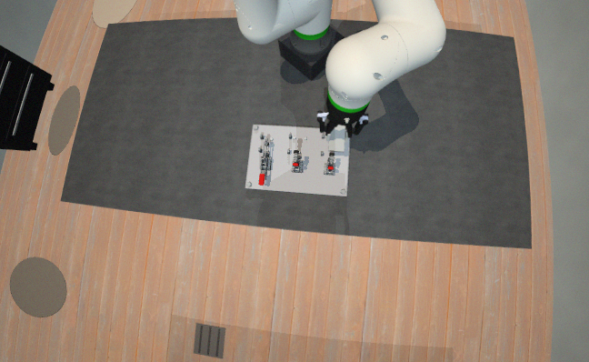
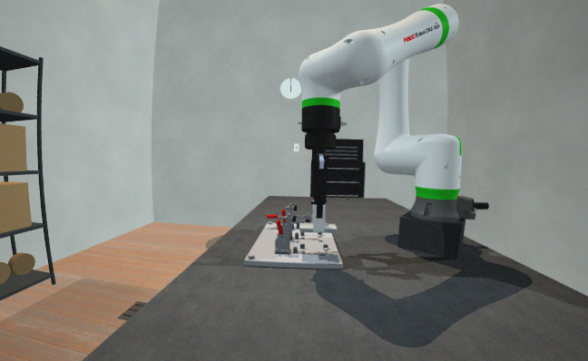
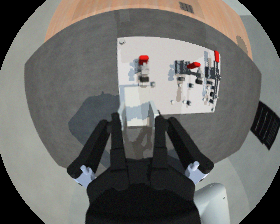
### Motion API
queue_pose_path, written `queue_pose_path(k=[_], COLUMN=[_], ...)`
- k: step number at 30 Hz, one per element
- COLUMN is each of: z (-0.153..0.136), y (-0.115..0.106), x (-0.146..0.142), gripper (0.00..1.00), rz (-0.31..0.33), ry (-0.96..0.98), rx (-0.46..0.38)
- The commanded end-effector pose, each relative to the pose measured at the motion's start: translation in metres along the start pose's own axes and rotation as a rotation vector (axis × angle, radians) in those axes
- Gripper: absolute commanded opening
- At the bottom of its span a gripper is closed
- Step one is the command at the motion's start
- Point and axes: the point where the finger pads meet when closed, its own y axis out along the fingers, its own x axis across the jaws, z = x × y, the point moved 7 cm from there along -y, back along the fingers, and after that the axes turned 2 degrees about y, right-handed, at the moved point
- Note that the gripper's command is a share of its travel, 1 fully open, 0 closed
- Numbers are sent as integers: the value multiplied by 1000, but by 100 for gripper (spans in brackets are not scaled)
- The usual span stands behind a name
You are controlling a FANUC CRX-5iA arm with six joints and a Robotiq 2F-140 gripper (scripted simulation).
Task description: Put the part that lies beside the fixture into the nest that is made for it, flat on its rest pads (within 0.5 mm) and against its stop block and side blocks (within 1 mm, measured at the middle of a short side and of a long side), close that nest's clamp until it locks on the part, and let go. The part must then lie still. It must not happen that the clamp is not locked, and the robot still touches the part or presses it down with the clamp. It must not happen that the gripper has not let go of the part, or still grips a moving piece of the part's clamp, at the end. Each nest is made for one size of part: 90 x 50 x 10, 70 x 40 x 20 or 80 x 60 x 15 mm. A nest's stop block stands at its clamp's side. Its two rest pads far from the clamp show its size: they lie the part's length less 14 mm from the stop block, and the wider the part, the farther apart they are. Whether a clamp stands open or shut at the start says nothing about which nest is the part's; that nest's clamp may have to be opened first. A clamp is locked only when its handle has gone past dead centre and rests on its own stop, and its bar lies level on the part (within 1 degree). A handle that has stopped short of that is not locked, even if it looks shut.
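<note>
One fixture plate (image 1: 254, 182), three clamps, three red handles, one part (image 3: 139, 113), one arm (image 2: 373, 54)

The arm (image 2: 373, 54) was white with bright green rings at its joints and small red lettering near the top. The gripper (image 3: 139, 137) was black, with pale tips on its outer links. The part (image 3: 136, 112) between its fingers was light grey. The fixture plate (image 1: 274, 182) was pale grey, and each of its three clamps had a red handle (image 1: 262, 178). The mat (image 1: 155, 136) under it was dark grey. The floor (image 1: 246, 282) showed orange-brown wooden planks with lighter streaks. The shelf rack (image 2: 41, 136) was black and carried brown boxes.
</note>
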Motion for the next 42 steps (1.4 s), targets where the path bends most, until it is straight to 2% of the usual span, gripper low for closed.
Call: queue_pose_path(k=[1, 42], z=[1, 1], y=[0, 1], x=[5, 10], gripper=[0, 0], rz=[1, 1], ry=[0, 0], rx=[0, 0])
